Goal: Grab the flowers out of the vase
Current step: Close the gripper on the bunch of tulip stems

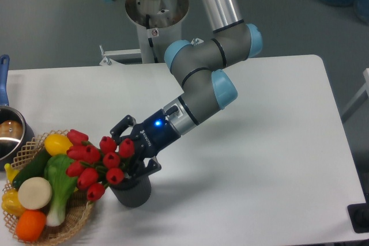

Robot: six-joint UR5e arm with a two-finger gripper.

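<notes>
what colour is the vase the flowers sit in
Dark grey vase, seen in the fixed camera view.

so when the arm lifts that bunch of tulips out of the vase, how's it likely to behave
Probably top-heavy: the flowers spread wider than the vase and lean left over the basket, so the bunch may swing or droop. The thin green stems will likely flex rather than stay stiff. The short vase could tip or drag along if stems catch its rim, since the tool works right above it.

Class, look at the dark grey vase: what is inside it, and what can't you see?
The vase holds the flowers, red tulips leaning left over the basket. The claw is at the stems above the rim. The vase's interior and the stem ends are hidden.
</notes>
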